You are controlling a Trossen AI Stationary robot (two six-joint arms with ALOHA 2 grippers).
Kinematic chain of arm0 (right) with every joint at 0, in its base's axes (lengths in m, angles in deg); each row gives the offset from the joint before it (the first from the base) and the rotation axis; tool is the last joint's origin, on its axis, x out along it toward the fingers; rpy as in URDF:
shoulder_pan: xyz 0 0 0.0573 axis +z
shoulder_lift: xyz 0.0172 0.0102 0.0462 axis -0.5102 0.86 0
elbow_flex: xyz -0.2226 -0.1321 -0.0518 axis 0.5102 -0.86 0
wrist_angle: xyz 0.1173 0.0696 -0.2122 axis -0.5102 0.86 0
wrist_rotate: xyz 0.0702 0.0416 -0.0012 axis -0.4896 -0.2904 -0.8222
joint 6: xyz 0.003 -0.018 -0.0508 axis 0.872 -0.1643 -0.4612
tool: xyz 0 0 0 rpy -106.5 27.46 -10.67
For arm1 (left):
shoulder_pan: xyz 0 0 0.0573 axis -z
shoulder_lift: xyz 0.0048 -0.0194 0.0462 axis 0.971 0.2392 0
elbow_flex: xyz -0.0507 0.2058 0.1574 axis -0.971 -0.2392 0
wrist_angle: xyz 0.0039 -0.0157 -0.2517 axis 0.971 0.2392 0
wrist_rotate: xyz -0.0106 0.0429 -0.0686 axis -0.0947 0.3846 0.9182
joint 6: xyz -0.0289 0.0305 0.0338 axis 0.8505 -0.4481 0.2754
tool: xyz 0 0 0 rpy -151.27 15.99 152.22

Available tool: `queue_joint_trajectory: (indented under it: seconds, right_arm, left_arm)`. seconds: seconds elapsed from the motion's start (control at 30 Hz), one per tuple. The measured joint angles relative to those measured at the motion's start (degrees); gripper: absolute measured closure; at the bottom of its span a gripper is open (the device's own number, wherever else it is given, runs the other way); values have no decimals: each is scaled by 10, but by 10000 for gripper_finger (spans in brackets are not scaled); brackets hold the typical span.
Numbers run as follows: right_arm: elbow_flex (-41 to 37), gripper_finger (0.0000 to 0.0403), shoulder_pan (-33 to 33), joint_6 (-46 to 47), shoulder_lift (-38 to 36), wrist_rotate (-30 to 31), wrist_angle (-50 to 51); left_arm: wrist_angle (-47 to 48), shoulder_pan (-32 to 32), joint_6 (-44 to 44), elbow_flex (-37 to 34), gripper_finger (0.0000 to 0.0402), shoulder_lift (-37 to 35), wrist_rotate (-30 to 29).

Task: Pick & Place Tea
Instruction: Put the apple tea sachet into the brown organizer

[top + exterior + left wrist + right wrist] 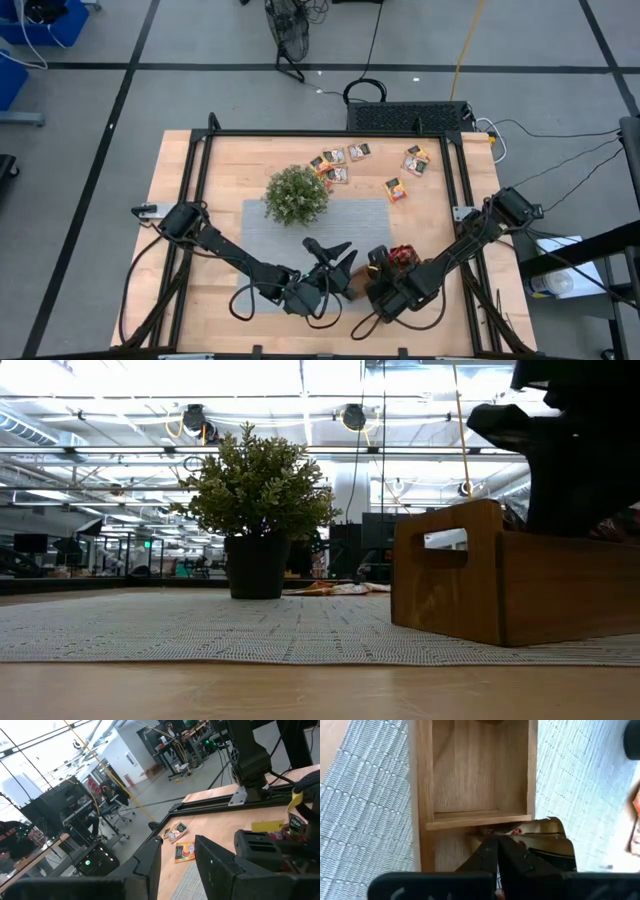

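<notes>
Tea sachets (334,160) lie in a loose bunch on the far side of my desk (180,190), past the little green plant (296,194). Three more sit a bit to the right: two (416,160) near the far edge and one (396,189) closer to the gray mat (365,220). More red ones (403,256) are piled in the wooden tray (352,285) at the near side of the mat.

My left arm (235,256) reaches across the mat toward the tray, high and stretched out. My left jaws (330,250) stand partly apart high up beside the tray, and I see nothing between them.

My right arm (470,240) comes in from the right edge of the desk and bends down over the tray. My right jaws (505,852) are pressed together, right above the tray's wall. They sit over a compartment with a sachet (545,837) in it. I cannot tell if they pinch it. The next compartment shows only bare wood.

From table height the tray (500,585) stands on the mat with a handle hole cut in its end, and the plant (255,495) stands in a dark pot.

I cannot read any words on the sachets.
</notes>
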Motion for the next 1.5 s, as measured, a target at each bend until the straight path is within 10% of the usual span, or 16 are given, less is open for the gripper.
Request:
queue_joint_trajectory:
  seconds: [0.57, 0.83, 1.0, 1.23, 1.5]
  right_arm:
    - [0, 403, 23, 4, -34, 4, 3]
    - [0, 403, 43, 85, -201, 140, 82]
    - [-11, 402, 28, 185, -322, 230, 142]
    - [-90, 347, -159, 209, -439, 163, 148]
    - [-182, 237, -513, 182, -496, 82, 74]
  left_arm:
    - [0, 0, 0, 0, 279, 0, 0]
    - [0, 0, 26, 0, 279, 0, 10]
    - [27, -5, 51, -8, 279, -20, 147]
    - [106, -43, 134, -88, 279, -93, 247]
    - [-64, -116, 133, -275, 279, -179, 377]
